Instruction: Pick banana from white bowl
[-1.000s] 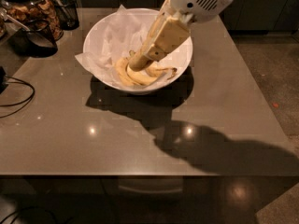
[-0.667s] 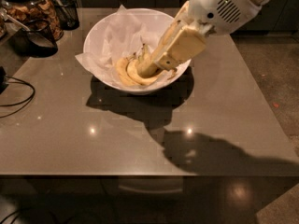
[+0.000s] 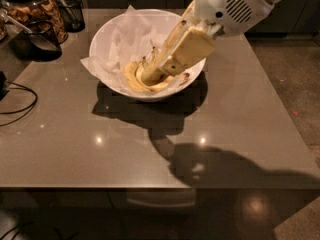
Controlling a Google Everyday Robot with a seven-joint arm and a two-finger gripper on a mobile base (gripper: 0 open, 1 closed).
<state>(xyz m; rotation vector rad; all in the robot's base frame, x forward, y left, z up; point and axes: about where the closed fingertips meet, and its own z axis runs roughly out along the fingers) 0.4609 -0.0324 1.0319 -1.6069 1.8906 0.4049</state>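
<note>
The white bowl [image 3: 107,34], wide and lined with crinkled white paper, stands on the brown table at the back centre. A yellow banana [image 3: 134,80] lies curved in its bottom. My gripper [image 3: 150,73] reaches down into the bowl from the upper right, and its tip is at the banana's right part, touching or just above it. The cream gripper body and the white arm [image 3: 230,6] hide the bowl's right inner wall and part of the banana.
Dark glass jars with snacks [image 3: 35,9] and a dark cup [image 3: 70,6] stand at the back left. A black cable [image 3: 20,104] lies at the left edge. The table's [image 3: 150,154] front edge runs along the bottom, with floor to the right.
The arm's upper part has swung to the right and tilted more. The gripper's tip has stayed down in the bowl at the banana. The banana has barely shifted.
</note>
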